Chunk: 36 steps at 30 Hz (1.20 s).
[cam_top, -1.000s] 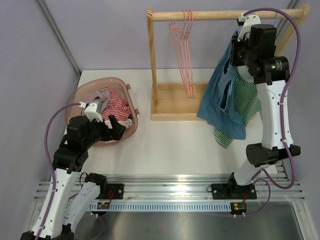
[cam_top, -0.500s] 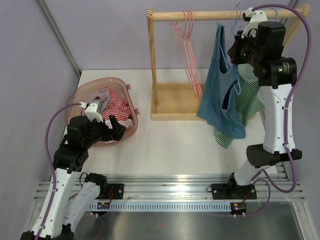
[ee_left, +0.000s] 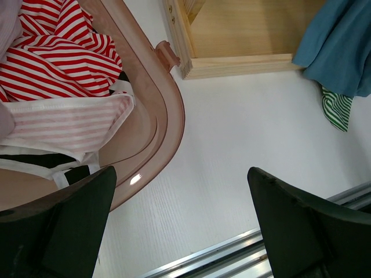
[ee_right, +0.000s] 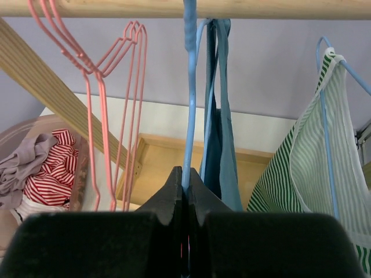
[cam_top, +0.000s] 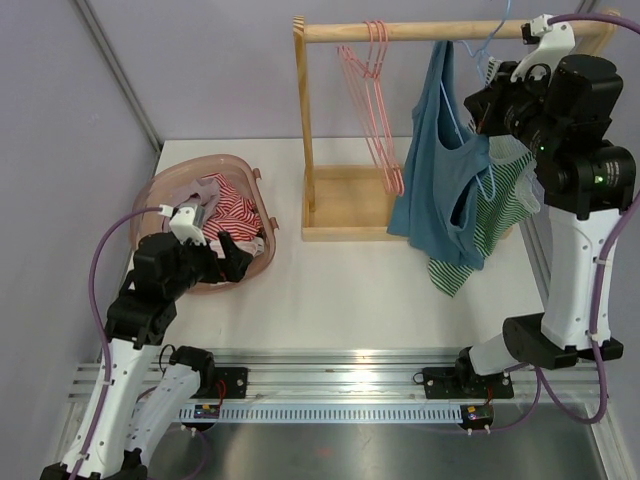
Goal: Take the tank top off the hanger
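Right wrist, grip: the right gripper (ee_right: 186, 184) has its fingers pressed together, pinching the blue hanger (ee_right: 189, 110) wire at 6 o'clock.
Right wrist, garment: the blue tank top (ee_right: 220, 133) hangs from the wooden rail (ee_right: 116, 8), just at the wire's 3 o'clock.
Right wrist, surroundings: pink hangers (ee_right: 116, 87) at 10 o'clock, green striped top (ee_right: 313, 168) at 4 o'clock.
Left wrist, grip: the left gripper (ee_left: 181, 191) is spread wide and holds nothing.
Left wrist, surroundings: basket (ee_left: 165, 110) at 9 o'clock, tank top hem at 2 o'clock.
Top view, garment: hanging at 1 o'clock, in front of the green striped top.
Top view, left arm: at the basket's near rim, 8 o'clock.

basket (cam_top: 195, 160) left of rack (cam_top: 303, 120), tank top (cam_top: 430, 180) hung on rack
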Each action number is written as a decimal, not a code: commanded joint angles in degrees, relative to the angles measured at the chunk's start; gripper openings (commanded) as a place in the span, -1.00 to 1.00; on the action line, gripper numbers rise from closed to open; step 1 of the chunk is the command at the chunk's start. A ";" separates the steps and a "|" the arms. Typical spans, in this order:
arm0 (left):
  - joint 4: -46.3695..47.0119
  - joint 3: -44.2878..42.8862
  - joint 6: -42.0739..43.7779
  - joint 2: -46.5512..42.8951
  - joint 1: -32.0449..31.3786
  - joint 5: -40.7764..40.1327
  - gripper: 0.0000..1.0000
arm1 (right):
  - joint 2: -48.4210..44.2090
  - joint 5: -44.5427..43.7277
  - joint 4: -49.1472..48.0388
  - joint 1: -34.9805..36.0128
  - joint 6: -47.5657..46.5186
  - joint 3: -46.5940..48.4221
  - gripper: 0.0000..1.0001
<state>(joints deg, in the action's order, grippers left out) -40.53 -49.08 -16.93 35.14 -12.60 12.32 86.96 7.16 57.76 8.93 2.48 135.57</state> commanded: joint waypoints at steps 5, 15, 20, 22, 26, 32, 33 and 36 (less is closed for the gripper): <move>2.57 -0.84 0.23 -1.91 -0.23 -0.10 0.98 | -11.80 4.44 -3.00 0.04 3.75 -8.90 -1.00; 3.00 -7.34 -3.11 -2.35 -2.51 -0.89 0.98 | -27.79 11.98 8.68 -0.05 5.87 -23.93 -1.00; 7.30 -7.00 -6.35 -2.18 -6.02 -1.42 0.98 | -35.79 29.35 5.89 -0.05 5.52 -44.30 -1.00; 10.11 -6.29 -7.41 -2.26 -7.78 -2.64 0.98 | -40.19 33.60 1.16 -0.05 6.48 -53.33 -1.00; 13.19 -4.80 -9.35 -2.79 -14.63 -9.40 0.98 | -43.71 41.87 -1.41 -0.05 7.27 -61.02 -1.00; 16.62 -4.18 -10.75 -1.30 -24.39 -18.02 0.98 | -46.96 55.84 -12.21 -0.05 13.49 -69.12 -1.00; 17.41 -4.36 -10.93 -0.95 -25.71 -19.25 0.98 | -47.84 56.38 -13.88 -0.05 14.65 -69.64 -1.00; 18.47 -5.23 -10.49 1.33 -32.64 -24.96 0.98 | -48.64 58.14 -18.90 -0.05 18.34 -70.35 -1.00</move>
<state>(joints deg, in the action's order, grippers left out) -27.59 -53.74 -26.87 34.39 -40.91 -4.73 39.66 57.23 49.98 8.93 15.25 64.75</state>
